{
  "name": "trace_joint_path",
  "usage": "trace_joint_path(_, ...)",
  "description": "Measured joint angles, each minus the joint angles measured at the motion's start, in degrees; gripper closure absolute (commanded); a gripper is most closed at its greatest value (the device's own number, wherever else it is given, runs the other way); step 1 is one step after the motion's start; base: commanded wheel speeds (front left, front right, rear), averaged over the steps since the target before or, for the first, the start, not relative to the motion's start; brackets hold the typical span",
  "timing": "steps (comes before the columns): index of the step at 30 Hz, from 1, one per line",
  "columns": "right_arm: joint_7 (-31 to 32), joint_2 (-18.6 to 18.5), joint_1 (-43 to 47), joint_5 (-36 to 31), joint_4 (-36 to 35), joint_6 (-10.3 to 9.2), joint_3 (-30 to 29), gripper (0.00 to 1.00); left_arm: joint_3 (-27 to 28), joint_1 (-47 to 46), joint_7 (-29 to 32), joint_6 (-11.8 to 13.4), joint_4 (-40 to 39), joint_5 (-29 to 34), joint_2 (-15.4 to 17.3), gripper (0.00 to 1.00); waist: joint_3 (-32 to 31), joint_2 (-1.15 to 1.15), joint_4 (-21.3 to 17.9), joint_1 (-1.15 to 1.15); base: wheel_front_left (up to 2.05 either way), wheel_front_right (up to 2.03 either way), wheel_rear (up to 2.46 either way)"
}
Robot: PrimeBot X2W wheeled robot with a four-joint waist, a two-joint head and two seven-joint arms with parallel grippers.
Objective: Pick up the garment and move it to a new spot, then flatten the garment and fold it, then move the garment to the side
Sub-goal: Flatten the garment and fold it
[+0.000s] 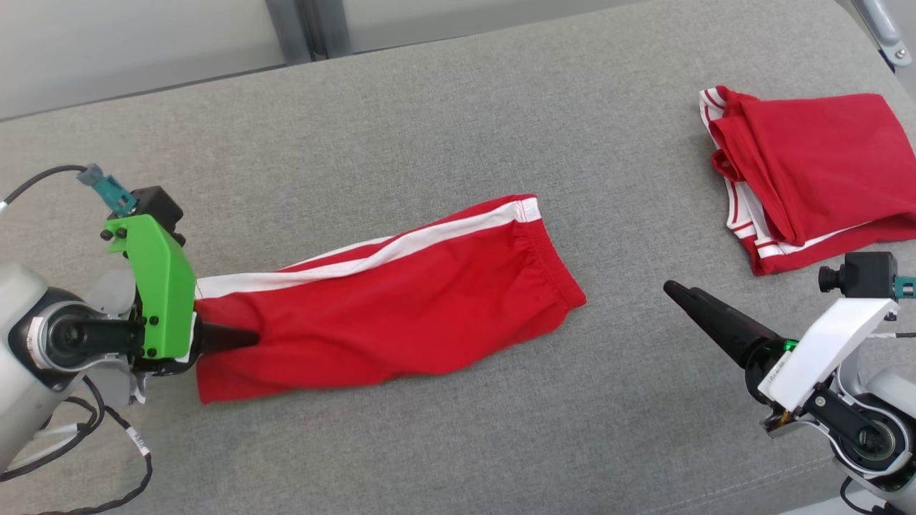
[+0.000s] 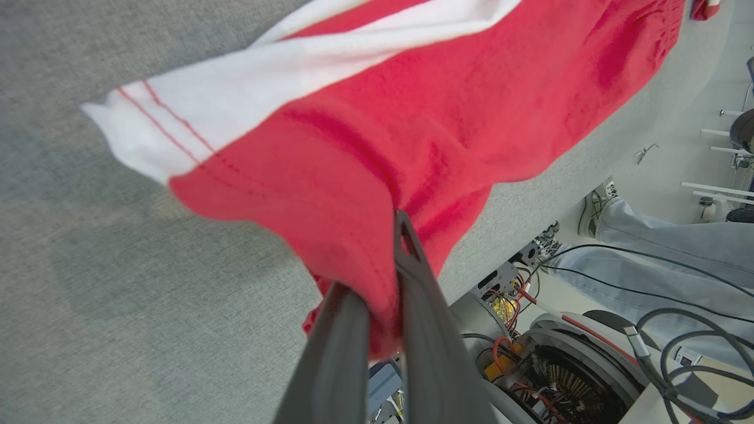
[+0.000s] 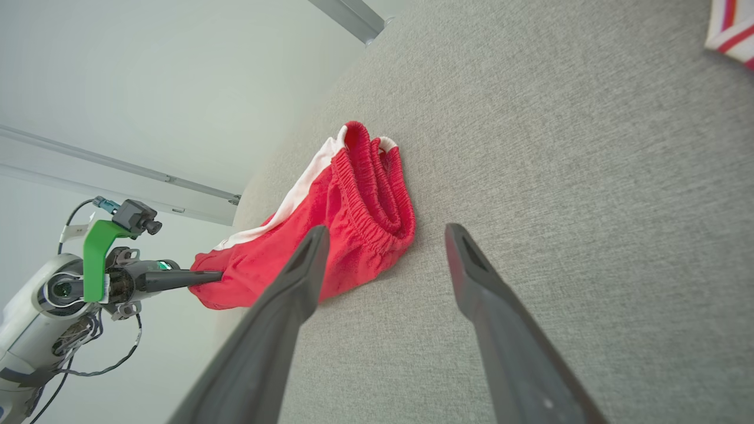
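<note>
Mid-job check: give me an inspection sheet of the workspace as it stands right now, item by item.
Surface: grey fabric surface, flat, no spills seen.
Job's things: red shorts with a white side stripe, stretched out lengthwise, one leg folded over the other.
Clutter: second red garment, folded, at the far right.
Claws: left claw shut on the shorts' hem end; right claw open, apart from the shorts, holding nothing.
Cables: black cable looping off the left arm; none lying on the surface.
Surroundings: person's jeans-clad leg beside the surface; pale wall behind.
</note>
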Motion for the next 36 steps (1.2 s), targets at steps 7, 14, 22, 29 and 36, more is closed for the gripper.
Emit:
trace_joint_path(7,0.68,0.45,1.52,-0.09,-0.22,0.01,-0.82,0.0,-1.03,2.65,-2.42,0.66,1.3,1.51,1.33,0.22,-1.43,0.0,0.05,0.0,0.0,0.0,0.0)
trace_joint_path(14,1.7,0.32,2.01,-1.08,0.04,0.01,-1.72,0.0,-1.93,4.46,-3.87,0.56,3.66,2.56,0.77,0.0,-2.32,0.0,-0.18,0.0,0.0,0.0,0.0)
trace_joint_path(22,-2.5,0.13,2.13,-6.56,-0.38,0.0,-3.16,0.0,-0.05,3.62,-16.03,-1.63,2.57,10.93,2.57,0.0,-4.44,0.0,1.25,0.0,0.0,0.0,0.0)
trace_joint_path(29,-8.15,0.48,1.85,-16.22,1.8,0.01,-6.76,0.0,4.33,5.96,-35.79,0.12,-0.68,16.57,4.41,0.0,-6.2,0.0,3.99,0.0,0.0,0.0,0.0)
trace_joint_path(36,-8.87,8.91,4.93,-31.43,8.18,0.01,-22.42,0.0,8.36,13.05,-56.93,8.17,-4.14,22.02,5.73,0.0,-8.51,0.0,7.01,0.0,0.0,0.0,0.0)
